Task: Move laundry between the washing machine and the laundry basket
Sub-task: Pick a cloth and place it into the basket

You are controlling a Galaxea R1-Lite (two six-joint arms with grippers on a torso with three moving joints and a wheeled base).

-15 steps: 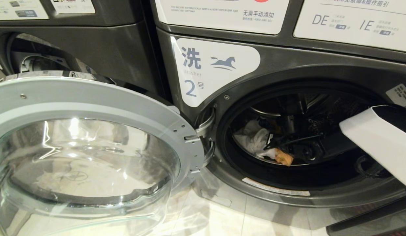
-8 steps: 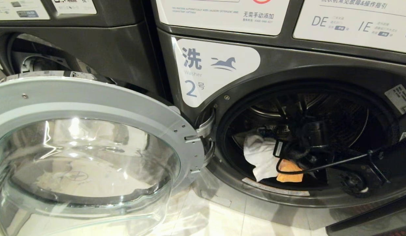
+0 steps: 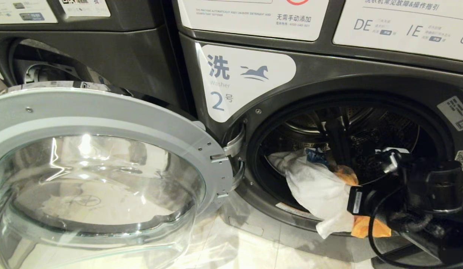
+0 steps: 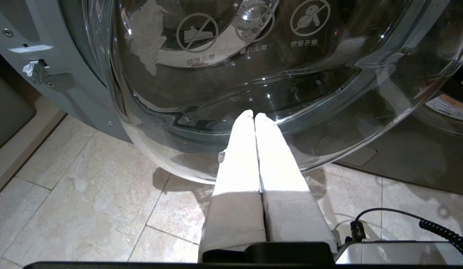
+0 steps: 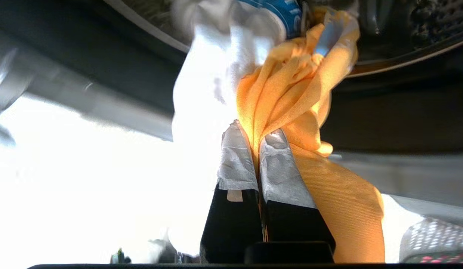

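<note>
Right gripper [image 5: 256, 136]: fingers pinched tight on a fold of the orange cloth [image 5: 291, 101], which runs up between the pads and drapes down past one finger.
White garment [image 3: 317, 190]: bunched against the orange cloth and coming along with it; whether the fingers themselves clamp it I cannot tell. It hangs over the lower lip of the washing machine [image 3: 253, 97] opening, with its upper end inside the drum.
Blue-printed item [image 5: 287, 9]: visible at the top of the bundle, inside the drum.
Step in hand: drawing a clump of laundry out of the drum, judged from the cloth straddling the door lip.
Next move calls for: pulling clear of the lip without snagging, then carrying the load to the laundry basket, which no view shows; trailing ends may drag or drop.
Right arm pose: wrist low at the opening's lower right, its cable looping in front of the lip.
Left gripper [image 4: 253, 116]: fingers pressed together, empty, parked near the floor, pointing at the glass of the open door [image 3: 104, 123], left of the machine opening.
</note>
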